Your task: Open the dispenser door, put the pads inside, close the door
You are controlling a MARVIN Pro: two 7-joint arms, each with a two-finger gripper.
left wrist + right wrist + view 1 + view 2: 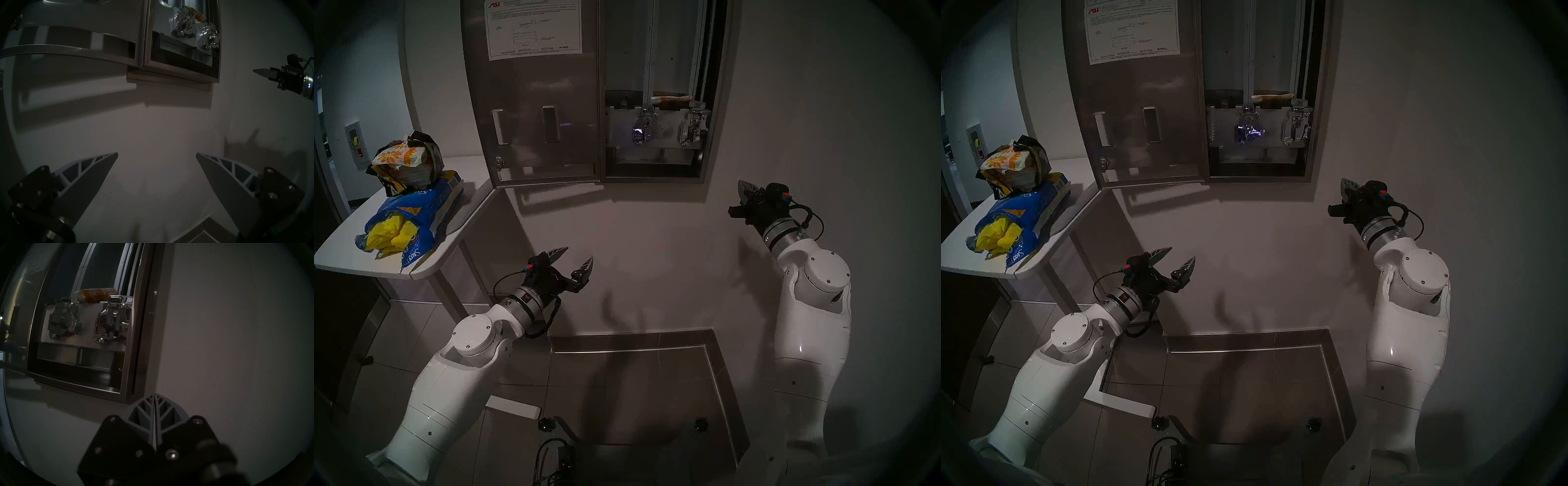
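Head view, dispenser door (534, 112) swung wide open, left claw (573, 261) spread empty, right claw (744, 190) pinched closed, pads (400, 163) on desk (426, 268)

You are losing the top of the dispenser door (531, 85) and the dispenser (714, 101) past the upper edge. The instruction sheet (533, 29) is printing too small to read. The blue bag (426, 210) is hiding most yellow pads (387, 236).
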